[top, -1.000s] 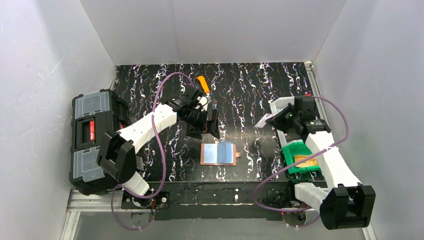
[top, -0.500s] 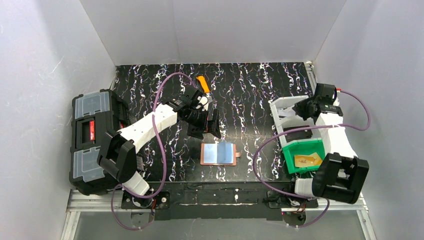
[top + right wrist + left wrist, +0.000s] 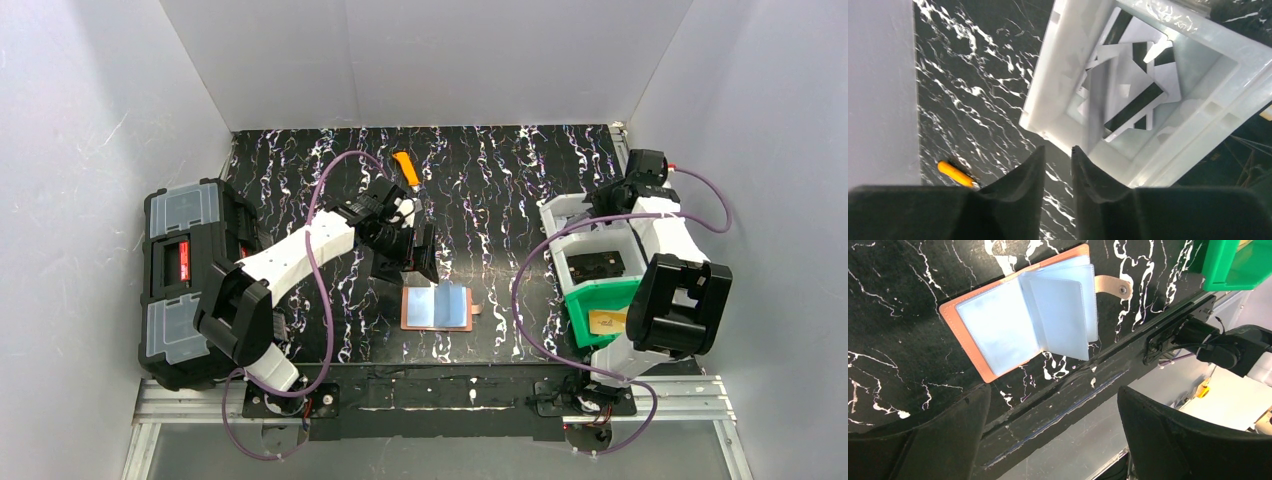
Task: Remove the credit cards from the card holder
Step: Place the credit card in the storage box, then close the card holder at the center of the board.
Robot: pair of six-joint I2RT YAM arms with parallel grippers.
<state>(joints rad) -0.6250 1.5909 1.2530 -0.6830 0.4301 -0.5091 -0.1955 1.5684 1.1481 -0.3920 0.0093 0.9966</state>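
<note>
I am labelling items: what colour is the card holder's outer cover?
Orange-tan; the card holder shows best in the left wrist view.

Cloudy sleeves (image 3: 1060, 310) of the card holder (image 3: 998, 335) obscure their contents.

The toolbox (image 3: 185, 280) sits far left of the card holder (image 3: 436, 307), the bins (image 3: 583, 303) to its right, the knife (image 3: 405, 168) behind it.

Plain white walls (image 3: 430, 60) box the bench in on three sides (back, left, right), meeting at sharp corners. The tabletop (image 3: 500, 170) is black w/ white marble-like veins, under soft, even light. An alu. rail (image 3: 180, 400) runs along its near edge.
</note>
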